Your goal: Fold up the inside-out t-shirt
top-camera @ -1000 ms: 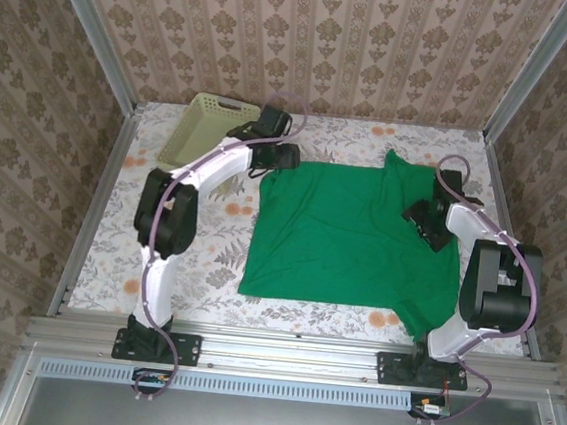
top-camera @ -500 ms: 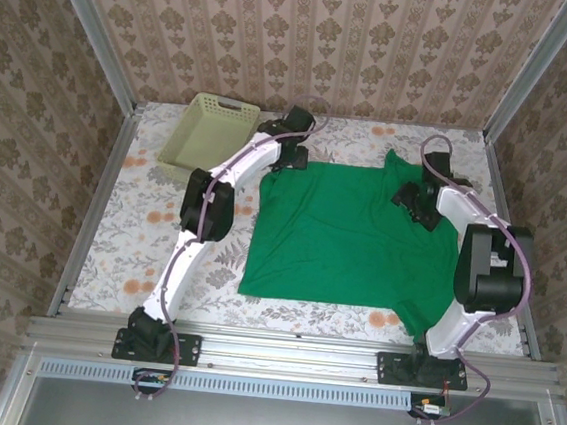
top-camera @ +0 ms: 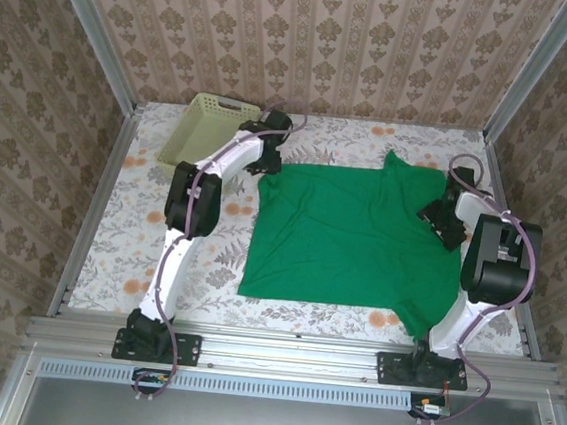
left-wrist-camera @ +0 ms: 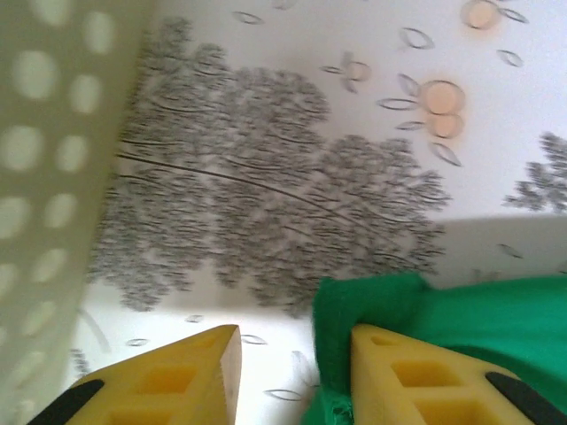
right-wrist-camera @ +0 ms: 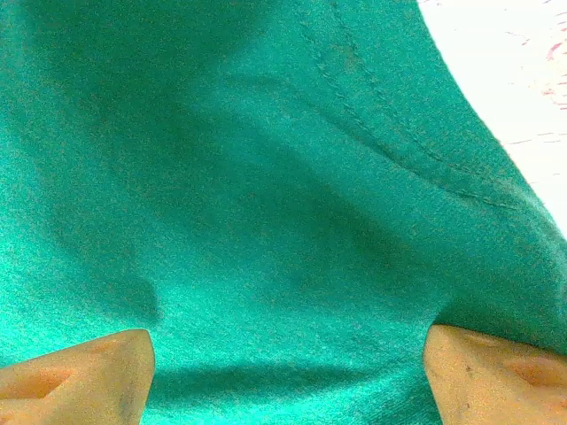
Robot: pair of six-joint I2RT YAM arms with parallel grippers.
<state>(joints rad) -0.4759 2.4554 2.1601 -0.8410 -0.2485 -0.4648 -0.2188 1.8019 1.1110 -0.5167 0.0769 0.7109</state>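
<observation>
The bright green t-shirt (top-camera: 351, 239) lies spread flat on the table, right of the middle, with one sleeve pointing to the far side and another hanging toward the near right corner. Its seams show on the upper face in the right wrist view (right-wrist-camera: 266, 177).

The left gripper (top-camera: 271, 159) sits at the shirt's far left corner. In the left wrist view its yellow fingers (left-wrist-camera: 177, 381) stand partly apart (left-wrist-camera: 292, 341). The bunched corner of the cloth (left-wrist-camera: 496, 310) lies against the inner face of one finger, bare tablecloth shows in the gap, and nothing is clamped.

The right gripper (top-camera: 442, 216) is over the shirt's right part, near the far sleeve. Its jaws are spread wide (right-wrist-camera: 288, 354) with green cloth under and between them; it holds nothing, and whether the tips touch the fabric I cannot tell.

A pale yellow-green lattice basket (top-camera: 207, 125) stands at the far left of the table, just beside the left gripper, its holed wall close in the wrist view (left-wrist-camera: 44, 177).

The table (top-camera: 199, 255) wears a white cloth printed with grey leaves and orange flowers. Beige damask wallpaper (top-camera: 331, 36) closes three sides, with aluminium posts (top-camera: 90, 33) at the corners.
</observation>
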